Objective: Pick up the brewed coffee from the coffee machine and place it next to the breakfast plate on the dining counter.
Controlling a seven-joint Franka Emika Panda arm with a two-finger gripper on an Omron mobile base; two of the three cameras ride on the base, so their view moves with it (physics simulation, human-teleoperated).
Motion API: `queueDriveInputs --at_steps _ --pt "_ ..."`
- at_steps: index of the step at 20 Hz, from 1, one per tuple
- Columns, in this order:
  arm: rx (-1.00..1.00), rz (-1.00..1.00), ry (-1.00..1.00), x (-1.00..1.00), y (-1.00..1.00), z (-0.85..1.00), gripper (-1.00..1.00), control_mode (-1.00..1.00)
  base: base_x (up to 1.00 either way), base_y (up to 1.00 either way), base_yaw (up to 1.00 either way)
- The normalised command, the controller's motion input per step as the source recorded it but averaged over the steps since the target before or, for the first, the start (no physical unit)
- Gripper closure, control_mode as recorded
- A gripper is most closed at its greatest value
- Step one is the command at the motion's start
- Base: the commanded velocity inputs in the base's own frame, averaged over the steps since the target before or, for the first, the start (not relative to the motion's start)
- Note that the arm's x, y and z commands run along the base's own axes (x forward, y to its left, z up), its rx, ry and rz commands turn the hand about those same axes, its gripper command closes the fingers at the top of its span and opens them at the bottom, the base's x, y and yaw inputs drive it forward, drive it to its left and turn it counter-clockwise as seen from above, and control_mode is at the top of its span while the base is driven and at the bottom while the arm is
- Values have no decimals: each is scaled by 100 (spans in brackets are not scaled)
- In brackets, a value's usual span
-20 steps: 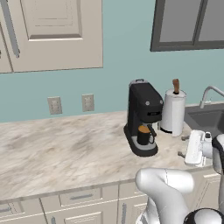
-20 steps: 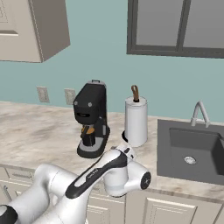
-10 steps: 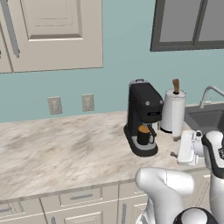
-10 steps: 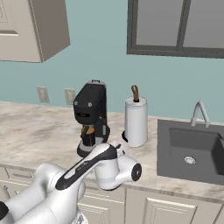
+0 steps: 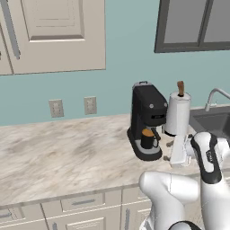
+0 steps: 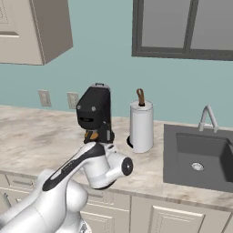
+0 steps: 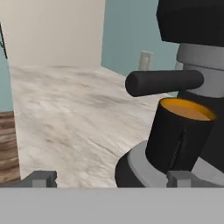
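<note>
Marble counter (image 5: 67, 152) runs below teal wall; coffee machine (image 5: 146, 117) stands on it beside paper-towel roll (image 5: 177, 114). We see brewed coffee (image 7: 177, 133) on machine's base tray, under black spout. Our gripper (image 7: 111, 177) spread wide, holding nothing, level with mug; mug sits ahead, near one fingertip, not touching.

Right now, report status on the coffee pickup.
Pincer open, empty, low at the counter. Mug full, on the coffee machine tray, just ahead and off to one side. Machine's black handle juts out above the mug.
</note>
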Motion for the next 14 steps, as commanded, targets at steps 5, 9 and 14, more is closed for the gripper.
queueDriveInputs --at_steps 5,9,14 --pt "0 -7 1 30 -8 0 -100 -100 0 0 0" --pt "0 -2 0 44 -1 -6 -100 -100 0 0 0" --pt "1 0 0 45 0 -54 -100 -100 0 0 0"
